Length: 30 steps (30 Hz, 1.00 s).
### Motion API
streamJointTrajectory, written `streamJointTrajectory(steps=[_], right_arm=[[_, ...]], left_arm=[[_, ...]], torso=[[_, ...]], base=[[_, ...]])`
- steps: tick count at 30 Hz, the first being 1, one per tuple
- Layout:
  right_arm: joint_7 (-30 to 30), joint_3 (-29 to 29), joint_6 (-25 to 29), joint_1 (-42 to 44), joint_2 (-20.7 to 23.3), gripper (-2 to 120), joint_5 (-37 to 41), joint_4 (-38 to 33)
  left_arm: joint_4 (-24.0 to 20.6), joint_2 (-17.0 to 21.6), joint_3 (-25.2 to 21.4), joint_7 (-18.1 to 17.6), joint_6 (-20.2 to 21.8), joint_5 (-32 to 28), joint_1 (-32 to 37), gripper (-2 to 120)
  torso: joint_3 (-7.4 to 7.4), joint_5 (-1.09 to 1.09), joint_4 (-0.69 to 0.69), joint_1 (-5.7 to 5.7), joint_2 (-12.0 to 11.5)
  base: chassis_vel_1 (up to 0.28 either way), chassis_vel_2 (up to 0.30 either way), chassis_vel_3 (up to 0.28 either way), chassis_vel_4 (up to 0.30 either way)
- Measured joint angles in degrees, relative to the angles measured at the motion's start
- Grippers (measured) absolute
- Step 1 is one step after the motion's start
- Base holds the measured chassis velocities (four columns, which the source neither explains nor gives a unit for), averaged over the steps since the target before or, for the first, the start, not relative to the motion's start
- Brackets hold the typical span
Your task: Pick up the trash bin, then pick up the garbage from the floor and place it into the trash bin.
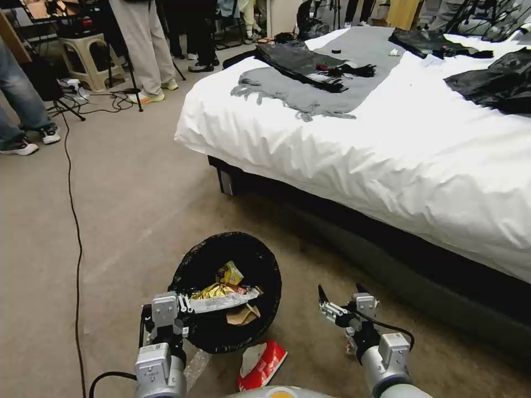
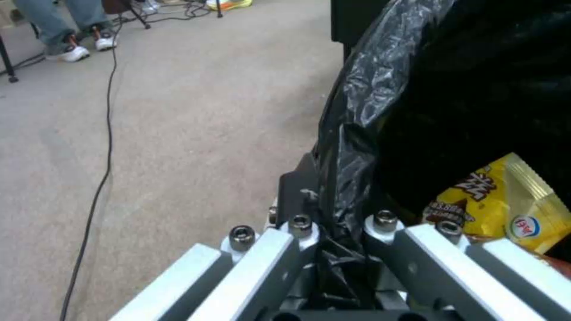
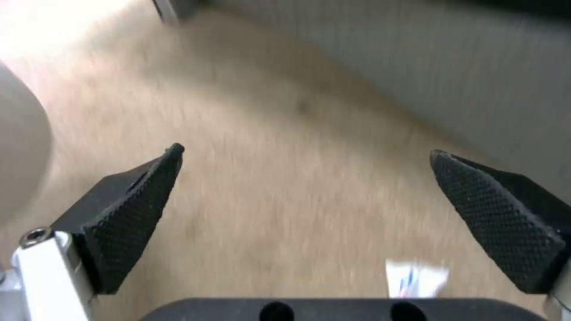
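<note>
Your left end effector [image 1: 185, 315] is clenched on the trash bin [image 1: 227, 290] rim, low centre of the frame. Your right end effector [image 1: 340, 296] hangs released beside it. A thin bag-and-rim pinch could slip, spilling the wrappers [image 1: 224, 296].

The bin's [image 1: 225, 291] white wall is hidden under its black bag [image 2: 357, 111], the left gripper's [image 2: 333, 223] fingertips are buried in that bag, and the floor [image 3: 285, 147] under the right gripper is blurred.
</note>
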<state>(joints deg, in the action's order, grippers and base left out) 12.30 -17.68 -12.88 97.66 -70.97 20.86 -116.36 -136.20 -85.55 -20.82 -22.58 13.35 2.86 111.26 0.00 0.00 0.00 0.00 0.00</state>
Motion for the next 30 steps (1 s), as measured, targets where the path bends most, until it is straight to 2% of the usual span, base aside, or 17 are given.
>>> streamJointTrajectory(steps=[2, 14, 30], right_arm=[[-0.3, -0.3, -2.4, -1.5, 0.3, 100, 2.0, 2.7], [-1.5, -2.1, -7.5, -6.8, 0.4, 100, 5.3, 11.6], [-2.2, -3.3, -8.4, -9.7, -0.2, 100, 5.5, 20.7]], left_arm=[[0.0, 0.1, -0.1, 0.0, 0.0, -0.2, 0.1, 0], [0.0, 0.0, -0.2, -0.1, -0.1, -0.2, 0.3, 0], [-0.1, -0.2, -0.2, -0.2, -0.1, 0.1, 0.5, 0]], torso=[[0.0, 0.0, 0.0, 0.0, 0.0], [0.0, -0.01, 0.0, 0.0, 0.0], [0.0, 0.0, 0.0, 0.0, 0.0]], base=[[0.0, 0.0, 0.0, 0.0], [0.0, 0.0, 0.0, 0.0], [0.0, 0.0, 0.0, 0.0]])
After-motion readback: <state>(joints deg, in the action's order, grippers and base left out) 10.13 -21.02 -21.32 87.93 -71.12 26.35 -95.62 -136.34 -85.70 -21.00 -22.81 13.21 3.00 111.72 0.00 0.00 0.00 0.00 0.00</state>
